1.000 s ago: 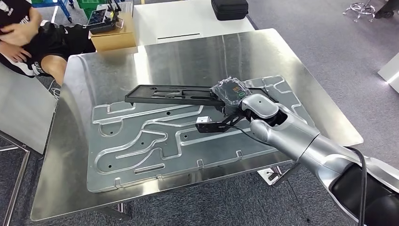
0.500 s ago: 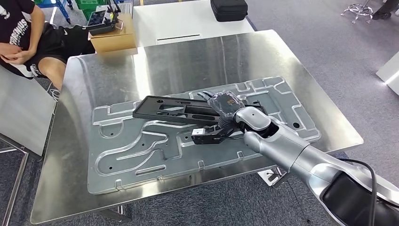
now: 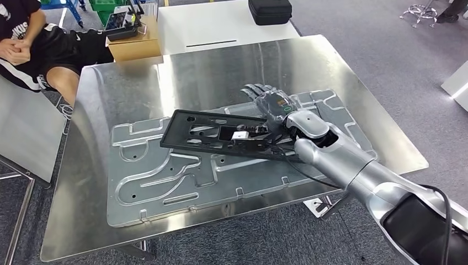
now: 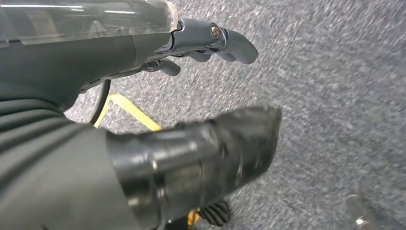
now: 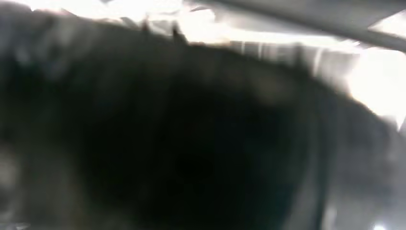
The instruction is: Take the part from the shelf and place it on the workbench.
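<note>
**One part down on the workbench, release under way**

Head view: the black part (image 3: 221,132) lies flat on the grooved metal plate (image 3: 165,176) covering the workbench (image 3: 221,66). The right hand (image 3: 273,105) rests at the part's far-right end, fingers spread, apparently letting go. Judged next: lift clear without dragging it. Open plate lies all round; table edges are well apart.

Left wrist view: the left hand (image 4: 201,48) hangs above carpet, fingers loosely apart, holding nothing.

Right wrist view: blurred dark; cannot tell.
</note>
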Controlling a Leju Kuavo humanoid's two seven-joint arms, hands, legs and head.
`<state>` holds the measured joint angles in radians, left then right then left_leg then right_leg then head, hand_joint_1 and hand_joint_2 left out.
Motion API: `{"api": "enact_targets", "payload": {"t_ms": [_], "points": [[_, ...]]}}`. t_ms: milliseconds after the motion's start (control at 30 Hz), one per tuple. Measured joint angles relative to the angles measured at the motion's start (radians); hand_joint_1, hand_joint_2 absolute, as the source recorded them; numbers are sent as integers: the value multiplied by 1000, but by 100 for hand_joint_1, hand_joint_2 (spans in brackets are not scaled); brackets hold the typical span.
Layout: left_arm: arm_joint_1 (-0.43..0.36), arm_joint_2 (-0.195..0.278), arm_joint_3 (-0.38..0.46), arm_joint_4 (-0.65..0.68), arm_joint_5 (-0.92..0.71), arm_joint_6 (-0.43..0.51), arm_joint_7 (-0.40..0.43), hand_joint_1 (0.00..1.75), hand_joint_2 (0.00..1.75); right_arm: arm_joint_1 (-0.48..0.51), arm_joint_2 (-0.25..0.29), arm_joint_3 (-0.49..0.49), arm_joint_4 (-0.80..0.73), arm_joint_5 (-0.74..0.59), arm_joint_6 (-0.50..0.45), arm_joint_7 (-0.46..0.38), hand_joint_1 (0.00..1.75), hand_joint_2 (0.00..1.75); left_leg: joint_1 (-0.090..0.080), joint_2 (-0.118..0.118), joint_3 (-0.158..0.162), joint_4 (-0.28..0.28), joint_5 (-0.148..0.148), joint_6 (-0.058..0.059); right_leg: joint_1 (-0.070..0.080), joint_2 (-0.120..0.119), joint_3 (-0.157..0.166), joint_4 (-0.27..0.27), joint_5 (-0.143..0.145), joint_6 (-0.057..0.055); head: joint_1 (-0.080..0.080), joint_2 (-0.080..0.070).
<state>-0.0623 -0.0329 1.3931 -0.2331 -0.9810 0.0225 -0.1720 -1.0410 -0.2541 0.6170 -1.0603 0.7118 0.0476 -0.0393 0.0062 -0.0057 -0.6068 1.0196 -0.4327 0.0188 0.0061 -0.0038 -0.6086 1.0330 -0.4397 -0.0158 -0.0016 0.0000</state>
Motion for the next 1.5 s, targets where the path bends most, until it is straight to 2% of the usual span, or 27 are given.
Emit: {"api": "enact_targets", "payload": {"t_ms": [67, 100, 200, 233, 267, 300, 367, 433, 567, 633, 700, 733, 767, 800, 833, 933, 967, 1067, 1133, 1233, 1267, 1300, 1333, 1400, 1433, 1467, 1500], "points": [[0, -1, 0, 0, 1, 0, 0, 0, 0, -12, -6, -6, -3, -6, 11, 1, 0, 0, 2, 1, -4, 9, -9, -10, -6, -2, 6, -12, 7, -5, 0, 0], [0, -1, 1, 0, 2, 0, 0, 0, 0, -20, -9, -9, -5, -8, 15, 1, 0, 0, 2, 1, -14, 34, -26, -15, -10, -4, 10, -19, 10, -9, 0, 0], [2, 1, 2, 0, 5, -3, -1, 0, 0, -36, -15, -14, -8, -11, 27, 1, 0, 0, 7, 2, -90, 206, -116, -27, -13, -7, 13, -26, 14, -15, -1, 0], [3, 2, 3, 0, 6, -4, -2, 0, 0, -38, -17, -14, -8, -11, 31, 1, 0, 0, 9, 2, -113, 256, -132, -31, -13, -7, 13, -25, 14, -15, 0, 0], [3, 2, 3, 0, 6, -5, -2, 0, 0, -39, -19, -14, -8, -11, 35, 1, 0, 0, 12, 2, -122, 275, -130, -35, -14, -7, 13, -24, 13, -15, 0, 0], [4, 2, 3, 0, 7, -6, -3, 0, 0, -41, -21, -14, -8, -11, 38, 1, 0, 0, 14, 2, -112, 255, -110, -39, -15, -7, 13, -21, 12, -13, -1, 0], [4, 2, 3, 0, 8, -6, -5, 0, 0, -48, -25, -14, -10, -11, 40, 1, 0, 0, 21, 3, -51, 131, -46, -44, -19, -6, 13, -11, 6, -5, -1, 0], [4, 3, 3, 0, 8, -7, -7, 0, 0, -57, -29, -16, -11, -11, 41, 2, 0, 0, 20, 2, -2, 32, -17, -39, -17, -5, 8, 2, -1, 7, 0, 0], [3, 2, 4, 0, 9, -9, -9, 0, 0, -63, -37, -19, -16, -10, 41, 2, 0, 0, 16, 0, 3, 13, -9, -10, -17, -2, 1, 10, -3, 25, 0, 0], [2, 2, 4, 0, 11, -9, -10, 0, 0, -70, -45, -19, -18, -8, 48, 6, 0, 0, 17, 1, -2, 9, 1, 5, -20, -1, -21, 66, -49, 32, 0, 0], [2, 2, 4, 0, 14, -11, -11, 0, 0, -85, -57, -20, -19, -4, 65, 14, 0, 0, 14, 1, -11, 9, 7, 13, -20, 0, -72, 194, -127, 37, 0, 0], [3, 2, 5, 0, 15, -12, -10, 0, 0, -92, -62, -20, -19, -1, 75, 17, 0, 0, 12, 1, -16, 10, 10, 15, -20, 1, -96, 256, -154, 37, 0, 0], [4, 2, 6, 0, 16, -14, -10, 0, 0, -98, -69, -20, -19, 2, 85, 19, 0, 0, 10, 0, -20, 10, 13, 16, -19, 1, -106, 290, -164, 36, 0, 0], [4, 2, 8, 0, 17, -15, -10, 0, 0, -104, -76, -20, -21, 5, 95, 20, 0, 0, 7, 0, -24, 10, 16, 17, -18, 1, -98, 286, -155, 32, 0, 0], [4, 2, 10, 0, 17, -17, -9, 0, 0, -114, -83, -19, -23, 7, 104, 21, 0, 0, 5, -1, -27, 11, 19, 17, -16, 2, -71, 243, -130, 26, 0, 0], [4, -1, 17, 0, 19, -19, -8, 0, 0, -167, -109, -19, -40, 8, 128, 23, 0, 0, -2, -3, -36, 12, 31, 12, -4, 2, 37, 45, -56, 0, 0, 0], [4, -2, 19, 0, 20, -20, -7, 0, 0, -187, -117, -19, -45, 6, 136, 25, 0, 0, -2, -2, -40, 12, 35, 9, 0, 1, 50, 13, -49, -5, 0, 0], [6, -3, 22, 0, 25, -22, -7, 0, 0, -223, -136, -18, -53, 1, 156, 33, 0, 0, 1, -3, -48, 10, 45, -7, 1, -4, 45, -5, -30, -8, 0, 0], [6, -4, 23, 0, 26, -24, -7, 0, 0, -238, -143, -14, -58, -2, 166, 35, 0, 0, 1, -2, -65, 48, 2, -18, -5, -10, 36, -20, -7, -15, 0, 0], [6, -2, 25, -1, 27, -25, -7, 0, 0, -249, -151, -4, -60, -3, 170, 36, 0, 0, 6, 0, -116, 222, -126, -32, -9, -13, 5, -22, 20, -21, 0, 0], [6, -2, 25, -1, 27, -25, -7, 0, 0, -250, -154, -1, -60, -3, 171, 36, 0, 0, 8, 0, -121, 265, -148, -36, -10, -13, -8, -19, 29, -20, 0, 0], [5, -2, 25, -1, 27, -25, -7, 0, 0, -249, -157, 1, -60, -3, 172, 36, 0, 0, 10, 0, -108, 274, -153, -40, -11, -13, -22, -16, 36, -17, 0, 0], [5, -2, 26, -1, 27, -26, -7, 0, 0, -250, -161, 4, -61, -3, 173, 36, 0, 0, 12, 1, -75, 242, -142, -43, -13, -13, -35, -10, 43, -13, 0, 0], [3, -1, 26, -1, 27, -27, -7, 0, 0, -251, -168, 6, -65, -3, 173, 36, 0, 0, 16, 2, 23, 108, -110, -45, -15, -13, -59, 5, 53, -2, 0, 0], [2, 0, 26, -2, 27, -27, -7, 0, 0, -253, -173, 5, -69, -3, 173, 36, 0, 0, 15, 0, 57, 54, -98, -41, -15, -14, -68, 13, 56, 3, 0, 0], [1, 0, 26, -2, 27, -27, -7, 0, 0, -255, -177, 5, -72, -3, 173, 36, 0, 0, 13, -1, 73, 23, -92, -34, -14, -14, -73, 18, 61, 10, 0, 0], [2, 0, 26, -2, 27, -27, -7, 0, 0, -257, -180, 6, -74, -3, 173, 36, 0, 0, 10, -3, 72, 17, -90, -26, -13, -14, -76, 19, 67, 17, 1, 0]]}}
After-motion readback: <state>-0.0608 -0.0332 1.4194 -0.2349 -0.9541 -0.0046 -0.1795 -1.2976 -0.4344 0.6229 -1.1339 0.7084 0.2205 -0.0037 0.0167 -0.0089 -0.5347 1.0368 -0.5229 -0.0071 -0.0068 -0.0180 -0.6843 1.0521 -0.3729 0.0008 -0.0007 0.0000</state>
